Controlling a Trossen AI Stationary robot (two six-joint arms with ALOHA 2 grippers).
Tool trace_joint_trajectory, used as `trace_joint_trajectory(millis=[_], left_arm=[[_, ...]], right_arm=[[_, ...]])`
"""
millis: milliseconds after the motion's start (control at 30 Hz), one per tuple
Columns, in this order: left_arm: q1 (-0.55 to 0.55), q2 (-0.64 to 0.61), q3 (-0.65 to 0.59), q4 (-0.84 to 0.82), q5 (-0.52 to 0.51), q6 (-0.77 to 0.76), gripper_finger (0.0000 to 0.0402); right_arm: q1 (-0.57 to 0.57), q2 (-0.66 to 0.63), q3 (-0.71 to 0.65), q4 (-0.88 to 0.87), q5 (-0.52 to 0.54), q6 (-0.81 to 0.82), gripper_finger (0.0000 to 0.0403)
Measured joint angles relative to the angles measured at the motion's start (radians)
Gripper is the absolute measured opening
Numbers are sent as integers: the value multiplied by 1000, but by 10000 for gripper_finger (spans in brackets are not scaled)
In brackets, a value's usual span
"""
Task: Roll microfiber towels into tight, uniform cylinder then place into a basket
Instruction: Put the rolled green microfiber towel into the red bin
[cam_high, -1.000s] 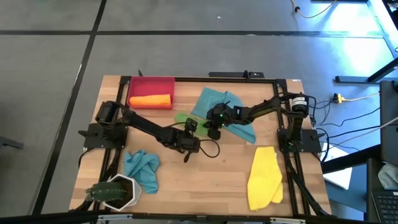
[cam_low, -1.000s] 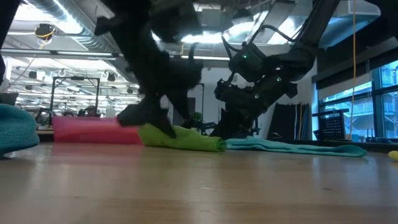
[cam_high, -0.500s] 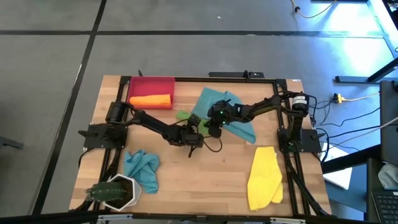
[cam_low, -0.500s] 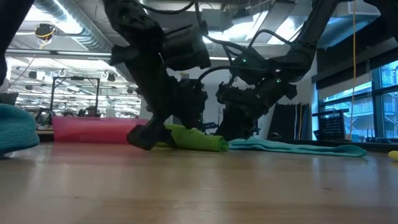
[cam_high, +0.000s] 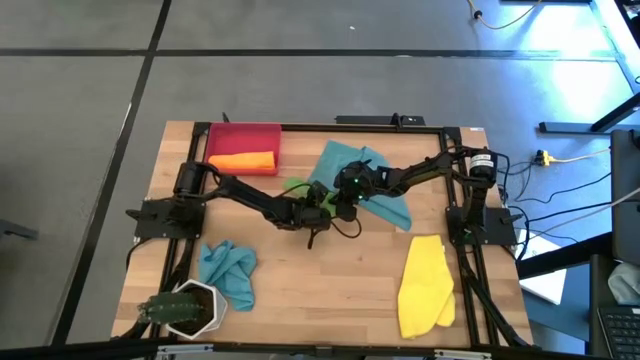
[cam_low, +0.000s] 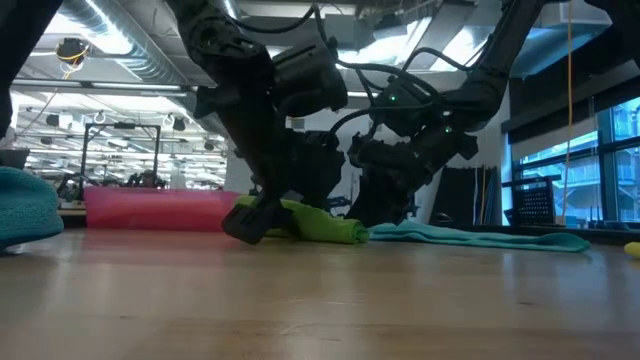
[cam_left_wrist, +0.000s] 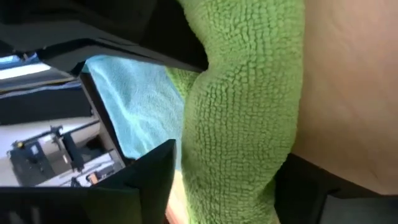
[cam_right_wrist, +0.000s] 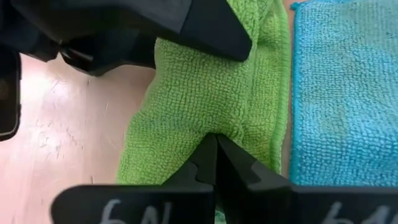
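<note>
Green towel (cam_right_wrist: 205, 106) mid-table, beside teal towel (cam_right_wrist: 345, 93) | left gripper (cam_left_wrist: 224, 180) jaws wide, straddling it | right gripper (cam_right_wrist: 216, 155) pinched closed on its edge

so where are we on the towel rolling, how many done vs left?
Done: one orange towel lies rolled in the red basket. In hand: the green towel, partly rolled; the right gripper is shut on its edge and the left gripper straddles the roll. Left: the spread teal towel beside it, the crumpled teal towel near the plant pot, and the yellow towel.
</note>
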Motion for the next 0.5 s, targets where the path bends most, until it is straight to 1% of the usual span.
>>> trace_joint_trajectory(millis=[133, 233, 333, 367, 500], left_arm=[[2, 1, 1, 6, 55, 33, 159], [5, 2, 0, 4, 100, 26, 94], [8, -1, 0, -11, 103, -1, 25], [8, -8, 0, -31, 97, -18, 14], [5, -56, -7, -160, 89, -121, 6]], right_arm=[[0, 0, 0, 2, -11, -1, 9], [0, 0, -2, 7, -18, -27, 9], [0, -13, -3, 0, -18, -66, 11], [0, -24, -3, -7, -17, -79, 13], [0, -110, -4, -70, -9, -127, 41]])
